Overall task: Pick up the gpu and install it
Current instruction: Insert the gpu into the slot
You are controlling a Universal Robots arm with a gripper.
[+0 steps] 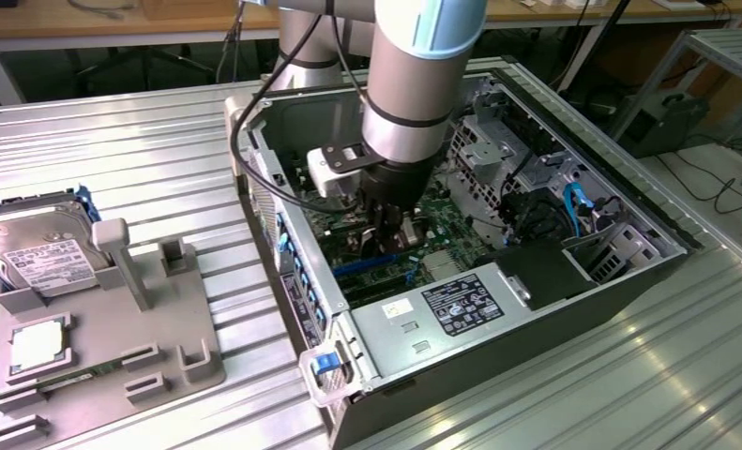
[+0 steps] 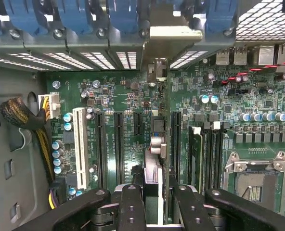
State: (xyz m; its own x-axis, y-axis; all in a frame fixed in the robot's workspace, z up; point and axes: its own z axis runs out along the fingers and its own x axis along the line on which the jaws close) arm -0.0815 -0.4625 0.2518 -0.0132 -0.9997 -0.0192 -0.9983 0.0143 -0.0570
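Observation:
The gpu [image 2: 154,166] shows edge-on as a slim dark slab between my fingers [image 2: 133,207]. It runs across the green motherboard [image 2: 118,96] to its pale metal bracket [image 2: 174,32], which sits at the row of rear slot covers. My gripper [image 2: 161,207] is shut on it. In the exterior view my gripper [image 1: 389,232] reaches down inside the open computer case [image 1: 621,202], with the gpu [image 1: 377,248] dark beneath it, right over the board. Whether the card's edge is down in a slot I cannot tell.
Black expansion slots and a white slot [image 2: 80,144] lie beside the card, with a memory stick [image 2: 196,154] and the processor socket [image 2: 258,183] on the other side. A cable bundle [image 2: 22,115] hangs near the case wall. Outside, a grey fixture [image 1: 108,356] holds a hard drive [image 1: 39,253] and a chip [image 1: 39,342].

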